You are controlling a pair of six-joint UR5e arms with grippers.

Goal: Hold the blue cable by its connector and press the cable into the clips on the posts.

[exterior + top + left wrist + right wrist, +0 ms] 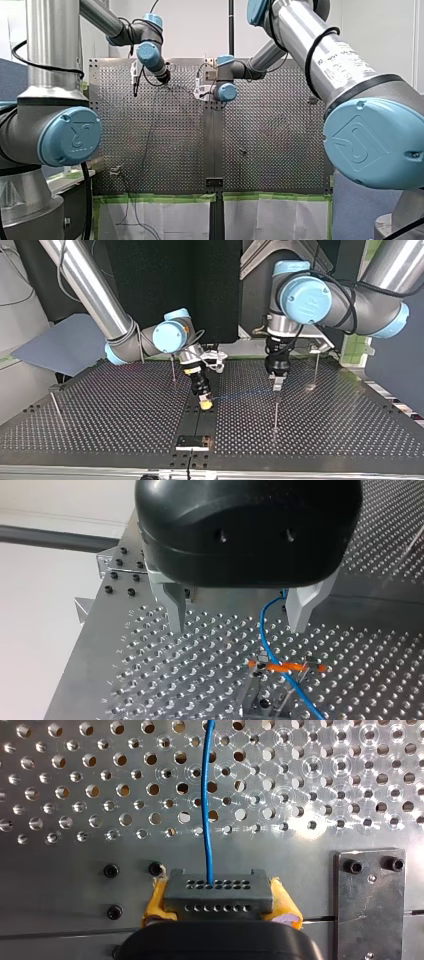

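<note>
Cable (pixel 205 795), clamped by its connector (pixel 218 892) in my right end effector (pixel 220 906) for tension, runs under my open left end effector (pixel 238 626).

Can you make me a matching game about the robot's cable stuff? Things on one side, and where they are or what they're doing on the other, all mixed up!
Things:
1. left gripper
2. connector
3. blue cable
4. orange band

Places and states:
a. held between yellow pads
b. lying across the top of a post
c. open, holding nothing
d. running out of the connector over the table's holes

Pairs: 1-c, 2-a, 3-d, 4-b.
</note>
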